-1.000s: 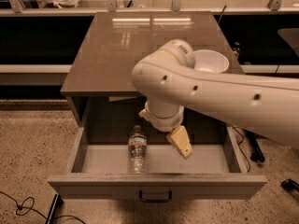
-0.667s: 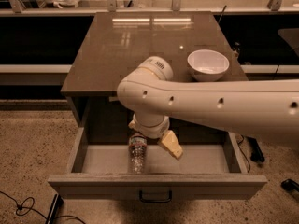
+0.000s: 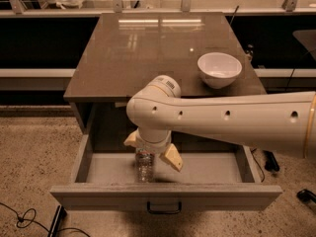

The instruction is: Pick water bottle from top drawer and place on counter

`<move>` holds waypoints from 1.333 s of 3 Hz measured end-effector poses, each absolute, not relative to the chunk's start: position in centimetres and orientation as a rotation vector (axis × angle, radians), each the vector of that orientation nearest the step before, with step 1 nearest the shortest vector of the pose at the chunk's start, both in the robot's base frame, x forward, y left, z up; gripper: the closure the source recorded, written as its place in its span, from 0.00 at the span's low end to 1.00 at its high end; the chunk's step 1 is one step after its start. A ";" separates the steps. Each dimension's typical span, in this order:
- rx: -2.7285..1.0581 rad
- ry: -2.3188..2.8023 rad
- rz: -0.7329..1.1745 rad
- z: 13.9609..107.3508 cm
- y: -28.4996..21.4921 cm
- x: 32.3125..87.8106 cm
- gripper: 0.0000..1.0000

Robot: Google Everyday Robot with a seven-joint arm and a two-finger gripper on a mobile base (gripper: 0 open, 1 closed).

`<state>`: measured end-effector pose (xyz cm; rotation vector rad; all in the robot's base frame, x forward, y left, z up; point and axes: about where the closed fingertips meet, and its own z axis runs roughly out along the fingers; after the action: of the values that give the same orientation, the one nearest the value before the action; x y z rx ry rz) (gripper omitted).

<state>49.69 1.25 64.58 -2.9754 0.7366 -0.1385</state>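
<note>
The tool [image 3: 152,153] is swinging left inside the top drawer [image 3: 163,194], now straddling the water bottle [image 3: 144,166] with fingers [image 3: 173,158] spread on either side instead of hanging to its right; the arm [image 3: 222,120] is clearing off the white bowl [image 3: 219,69].

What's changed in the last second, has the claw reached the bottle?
The claw moved picture-left, from beside the water bottle to directly over it; its open fingers now straddle the bottle's top. Nothing gripped yet. The bottle stands in the same spot in the top drawer, and the white bowl is unmoved on the counter.
</note>
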 end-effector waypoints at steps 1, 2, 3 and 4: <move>-2.968 0.609 -0.100 63.3 2.4 49.3 0.00; -3.000 0.562 -0.078 62.0 3.0 48.9 0.26; -3.009 0.537 -0.082 62.0 3.4 48.5 0.49; -2.925 0.600 -0.056 63.7 3.6 48.8 0.73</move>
<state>48.82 3.63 63.74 -2.9246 0.5997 -0.0562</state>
